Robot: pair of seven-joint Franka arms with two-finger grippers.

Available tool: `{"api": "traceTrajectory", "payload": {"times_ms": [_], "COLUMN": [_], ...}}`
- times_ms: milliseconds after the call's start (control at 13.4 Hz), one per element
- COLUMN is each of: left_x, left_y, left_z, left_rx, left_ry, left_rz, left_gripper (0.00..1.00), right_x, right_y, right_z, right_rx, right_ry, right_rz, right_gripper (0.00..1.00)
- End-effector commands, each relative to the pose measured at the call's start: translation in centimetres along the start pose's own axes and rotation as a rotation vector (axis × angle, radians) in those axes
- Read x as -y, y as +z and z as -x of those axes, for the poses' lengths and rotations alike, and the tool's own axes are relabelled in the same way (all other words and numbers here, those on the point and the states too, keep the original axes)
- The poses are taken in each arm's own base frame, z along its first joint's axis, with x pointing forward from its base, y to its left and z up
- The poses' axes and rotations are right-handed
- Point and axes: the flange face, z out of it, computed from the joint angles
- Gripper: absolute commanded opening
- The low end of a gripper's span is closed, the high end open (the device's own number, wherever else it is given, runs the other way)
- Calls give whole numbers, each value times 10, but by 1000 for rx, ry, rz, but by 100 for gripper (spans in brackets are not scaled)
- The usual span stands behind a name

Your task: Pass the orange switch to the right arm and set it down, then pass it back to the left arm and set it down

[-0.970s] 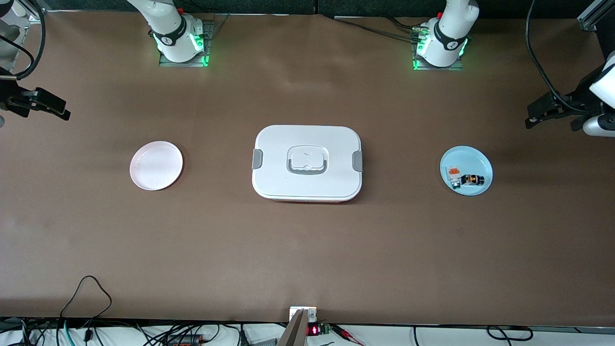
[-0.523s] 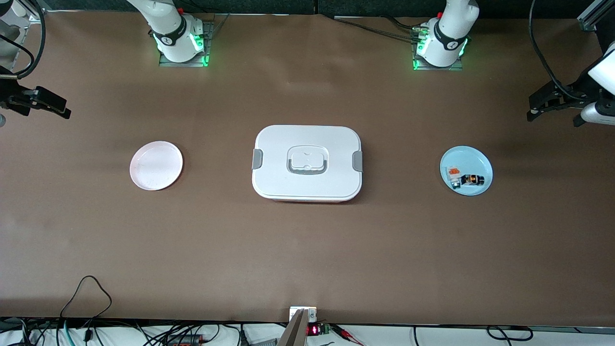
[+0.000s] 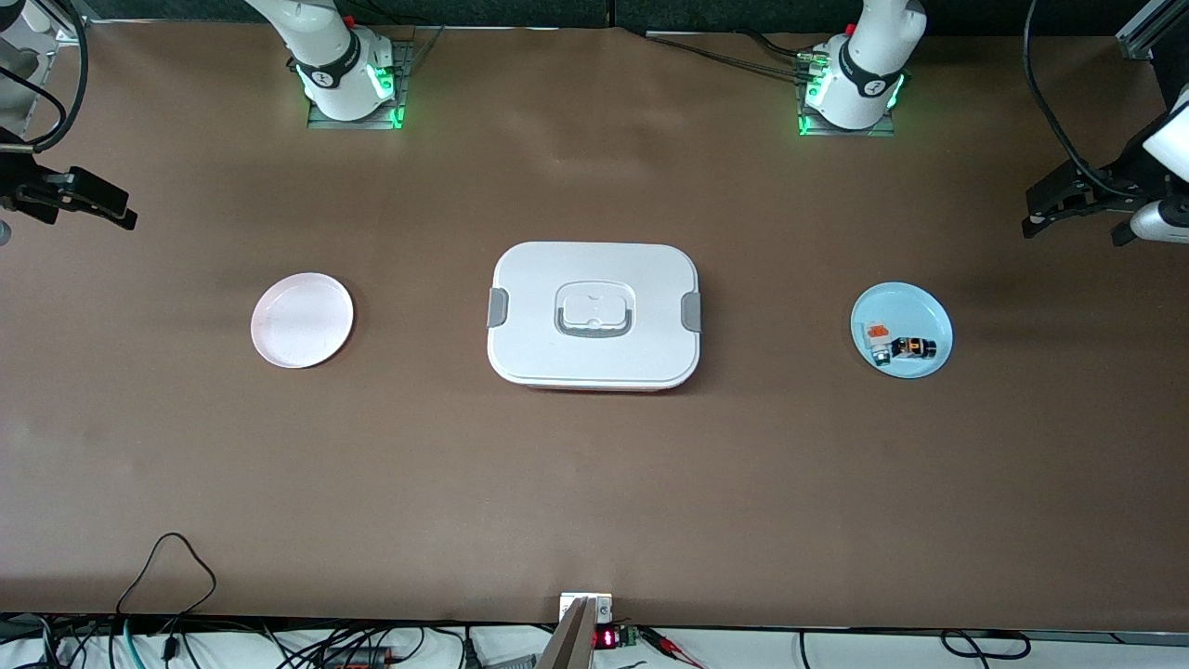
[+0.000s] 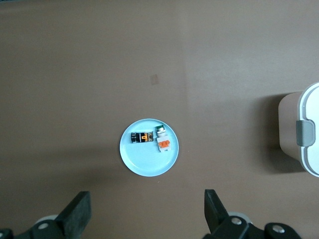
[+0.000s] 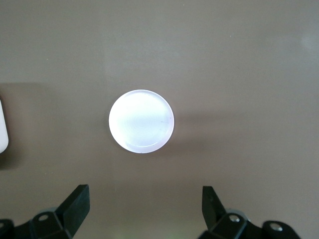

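The orange switch, a small white-grey block with an orange top, lies on a blue plate toward the left arm's end of the table, beside a small black cylinder. The left wrist view shows the switch on the plate. My left gripper hangs open and empty in the air at the left arm's end of the table, apart from the plate; it also shows in the left wrist view. My right gripper is open and empty at the right arm's end of the table, as the right wrist view shows. The white box stands mid-table.
A pink plate with nothing on it lies between the box and the right arm's end; it also shows in the right wrist view. The box's end shows in the left wrist view. Cables hang off the table's near edge.
My left gripper has shifted a little toward the table's end and the bases' side. The right gripper, the switch, the box and the plates have not moved.
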Motion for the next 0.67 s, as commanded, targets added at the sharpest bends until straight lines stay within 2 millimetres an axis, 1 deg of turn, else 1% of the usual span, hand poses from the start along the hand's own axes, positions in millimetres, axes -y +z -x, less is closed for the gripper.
{"api": "traceTrajectory", "payload": {"times_ms": [0,75,224,373,448,597], "left_x": [-2,-4,0,5,9,10], "left_y": [-1,-1,-1,3,8,6], "left_z": [3,3,3,1,-1,-1], "left_rx": [-7,-7,-7,-4,5,2], "left_ry": [-14,-7,-6,-10,-16,-20], "left_rz": [-15,-15,-15,-14,-14,-15], "left_gripper": [100,100,100,100,100,100], "right_x": [1,1,1,1,1,1], "right_y": [-8,-8,-8,-8,-8,-8], "right_z": [5,5,5,5,5,5], "right_rx": [-2,-2,-2,-2,-2,-2], "right_ry": [-9,-9,-9,-7,-7,-7], "right_rz": [-8,-8,-8,-9,-9,-9], "right_gripper": [100,100,100,100,100,100]}}
